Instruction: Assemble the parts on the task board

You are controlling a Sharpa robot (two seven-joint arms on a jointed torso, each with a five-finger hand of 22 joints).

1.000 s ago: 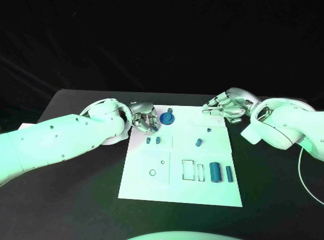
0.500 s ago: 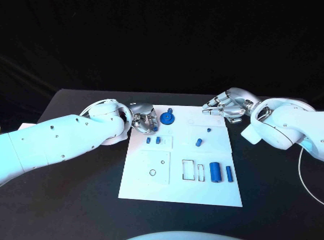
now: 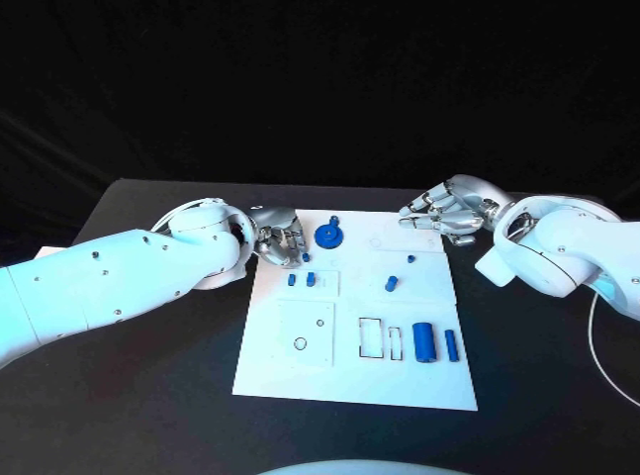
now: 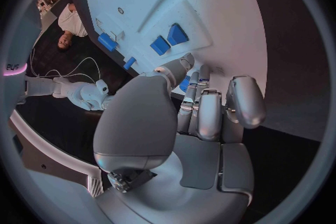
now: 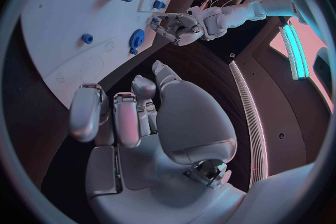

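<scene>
White rectangular task board (image 3: 355,327) lies mid black worktop (image 3: 148,396). Left robot hand (image 3: 280,240) sits at the board's far left corner, fingers curled in; whether they pinch a small blue piece, cannot tell. Right robot hand (image 3: 445,212) hovers off the far right corner, fingers curled, holding nothing. Blue toothed gear (image 3: 328,235) sits beside the left hand; blue cylinder (image 3: 423,341) and thin blue bar (image 3: 451,344) lie loose near outlined slots. Judgement: assembly early, most parts unseated.
</scene>
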